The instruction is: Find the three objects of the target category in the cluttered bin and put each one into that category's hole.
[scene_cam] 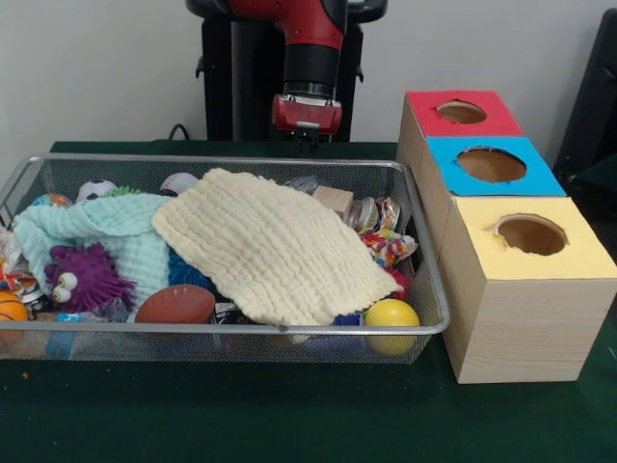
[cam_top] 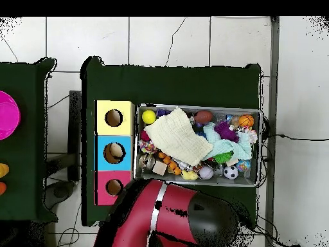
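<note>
Yellow ball [scene_cam: 391, 314] (unlabelled) in wire bin [scene_cam: 436, 289]

No legible text, labels or numbers. Snack wrappers [scene_cam: 386, 231] at bin's right end possibly printed, unreadable.

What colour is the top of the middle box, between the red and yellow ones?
Blue: the middle box top shows best in the front view.
</note>
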You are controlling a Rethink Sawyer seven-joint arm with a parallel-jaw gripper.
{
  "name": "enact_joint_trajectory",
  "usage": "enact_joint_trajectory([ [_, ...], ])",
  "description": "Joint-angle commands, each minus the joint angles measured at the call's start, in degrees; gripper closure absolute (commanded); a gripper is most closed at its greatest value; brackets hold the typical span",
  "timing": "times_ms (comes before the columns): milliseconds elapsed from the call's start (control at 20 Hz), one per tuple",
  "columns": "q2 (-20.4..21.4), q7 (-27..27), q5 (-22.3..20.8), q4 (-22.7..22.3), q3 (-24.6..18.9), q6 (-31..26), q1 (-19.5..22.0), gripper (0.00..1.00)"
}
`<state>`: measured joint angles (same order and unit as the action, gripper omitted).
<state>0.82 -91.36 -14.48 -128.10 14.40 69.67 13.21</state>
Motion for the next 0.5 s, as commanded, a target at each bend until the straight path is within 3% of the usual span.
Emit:
enact_joint_trajectory([
  [50, -3.1, -12.5, 3.3, 10.6, -4.7, -1.7, 1.2, 1.0],
  [500, -6.5, -13.0, 4.3, 13.1, -5.1, 2.0, 1.2, 1.0],
])
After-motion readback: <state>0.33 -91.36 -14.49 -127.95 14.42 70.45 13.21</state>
